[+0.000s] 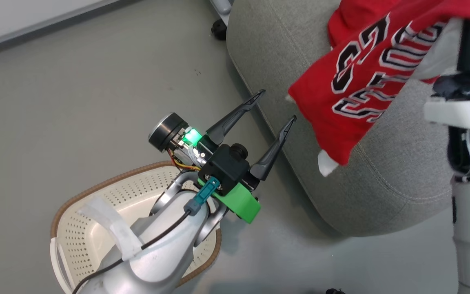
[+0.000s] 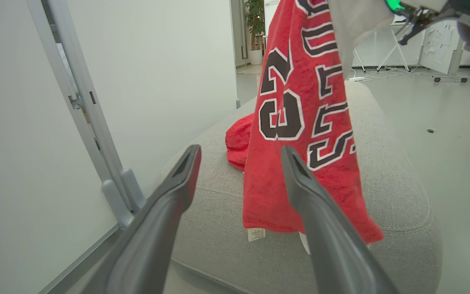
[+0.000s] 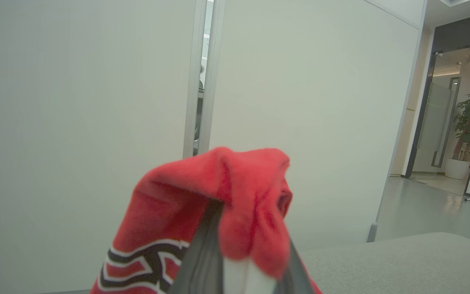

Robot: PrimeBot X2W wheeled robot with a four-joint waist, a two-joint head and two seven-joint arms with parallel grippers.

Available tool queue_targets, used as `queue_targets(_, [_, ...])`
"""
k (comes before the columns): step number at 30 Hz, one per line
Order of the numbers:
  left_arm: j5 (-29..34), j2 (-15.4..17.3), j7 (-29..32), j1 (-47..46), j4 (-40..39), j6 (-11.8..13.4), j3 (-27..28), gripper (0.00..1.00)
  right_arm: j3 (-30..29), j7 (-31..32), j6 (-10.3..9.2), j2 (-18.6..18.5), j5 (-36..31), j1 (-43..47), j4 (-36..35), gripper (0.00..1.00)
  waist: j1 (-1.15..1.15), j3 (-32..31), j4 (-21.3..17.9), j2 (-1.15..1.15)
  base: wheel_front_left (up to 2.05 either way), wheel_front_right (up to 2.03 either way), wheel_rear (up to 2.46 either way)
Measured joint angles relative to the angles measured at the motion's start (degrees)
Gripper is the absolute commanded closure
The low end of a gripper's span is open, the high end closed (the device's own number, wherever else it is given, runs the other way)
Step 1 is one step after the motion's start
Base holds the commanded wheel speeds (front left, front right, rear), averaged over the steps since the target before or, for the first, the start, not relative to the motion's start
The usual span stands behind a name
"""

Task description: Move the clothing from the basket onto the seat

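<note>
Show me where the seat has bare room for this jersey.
Free: the near end of the seat, between the hanging jersey and the rounded front corner. Crowded: the far end, where the plain red piece lies.

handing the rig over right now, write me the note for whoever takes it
Left pincer: open, empty, between basket and seat.
Right pincer: shut on the jersey, which hangs above the seat.
Plain red piece: lying on the seat, behind the jersey.
Basket: the part in view holds no clothing; the left arm hides the rest.
Done: plain piece on the seat.
Left: lower the jersey onto the seat and release.
</note>
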Motion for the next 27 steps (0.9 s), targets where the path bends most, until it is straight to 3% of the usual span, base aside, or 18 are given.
queue_targets(14, [1.9, 1.2, 1.5, -5.4, -1.7, -0.2, -0.7, 0.0, -11.7, 0.0, 0.0, -11.4, 0.3, -22.2, 4.8, 1.0, 0.0, 10.9, 2.0, 0.0, 0.0, 0.0, 0.0])
queue_targets(22, [2.4, 2.2, 2.0, -6.8, -2.4, -0.2, -1.0, 0.0, -16.9, 0.0, 0.0, -18.2, 1.0, -32.5, 14.3, 1.0, 0.0, 16.0, 2.9, 0.0, 0.0, 0.0, 0.0])
queue_targets(27, [2.4, 2.6, 2.3, -7.4, -2.7, -0.1, -1.2, 0.0, -17.2, 0.0, 0.01, -18.8, -0.6, -33.1, 19.9, 1.0, 0.0, 17.9, 3.1, 0.0, 0.0, 0.0, 0.0])
